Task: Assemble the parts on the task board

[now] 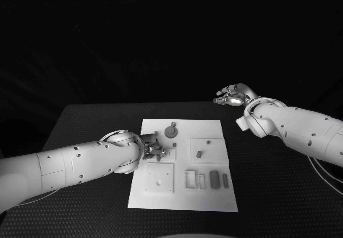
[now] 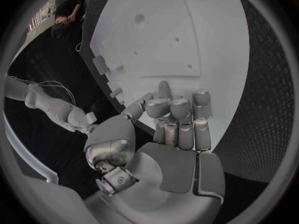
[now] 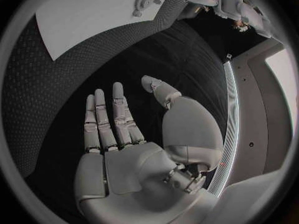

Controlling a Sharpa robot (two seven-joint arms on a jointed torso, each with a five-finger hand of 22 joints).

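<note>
Left robot hand (image 1: 152,148), fingers curled on nothing, hovers over the task board (image 1: 214,198); right robot hand (image 1: 232,95) spread, well apart.

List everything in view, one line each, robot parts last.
Table: one, black, under everything.
Task board: one, white, mid-table.
Gear-shaped part: one, grey, far side of the board.
Small peg: one, grey, on the board's right square plate.
Block parts: a few, grey, board's near right area.
Left hand: one, silver, fingers curled, at the board's left edge; whether it holds anything is unclear.
Right hand: one, silver, open, raised beyond the board's far right corner.
</note>
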